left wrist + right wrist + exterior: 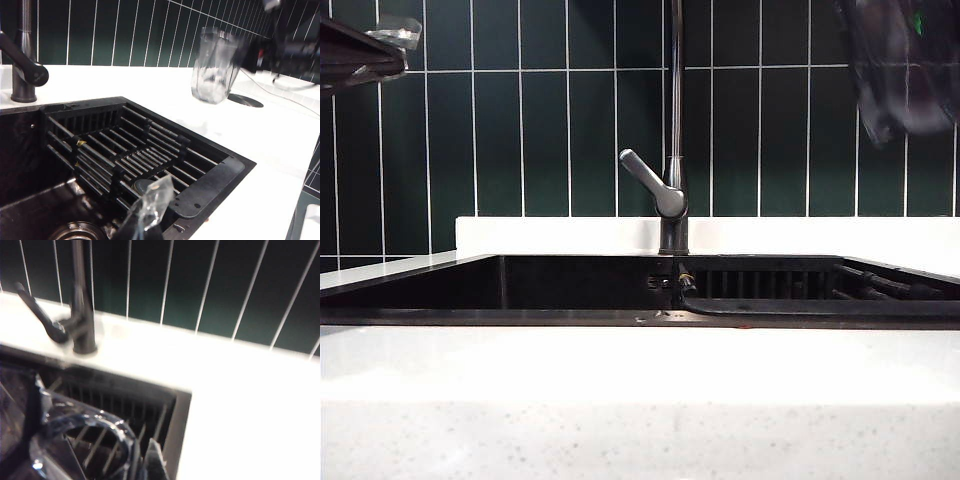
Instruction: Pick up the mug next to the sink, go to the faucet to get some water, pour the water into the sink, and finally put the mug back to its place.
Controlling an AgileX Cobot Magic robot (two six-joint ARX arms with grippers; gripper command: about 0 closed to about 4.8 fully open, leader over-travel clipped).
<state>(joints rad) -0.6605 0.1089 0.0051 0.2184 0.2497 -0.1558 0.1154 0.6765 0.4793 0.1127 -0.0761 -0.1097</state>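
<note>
The clear mug is gripped by its handle in my right gripper, its open rim over the black rack end of the sink. In the left wrist view the mug hangs blurred and tilted above the white counter beside the sink. In the exterior view the right gripper with the mug is a blur at the upper right. The faucet rises behind the sink. My left gripper, shut and empty, hovers over the basin, at the upper left in the exterior view. No water shows.
The grey lever handle slants left from the faucet base. A slatted black rack fills the sink's right part, with the drain in the basin beside it. A round dark hole lies in the white counter. Dark green tiles back everything.
</note>
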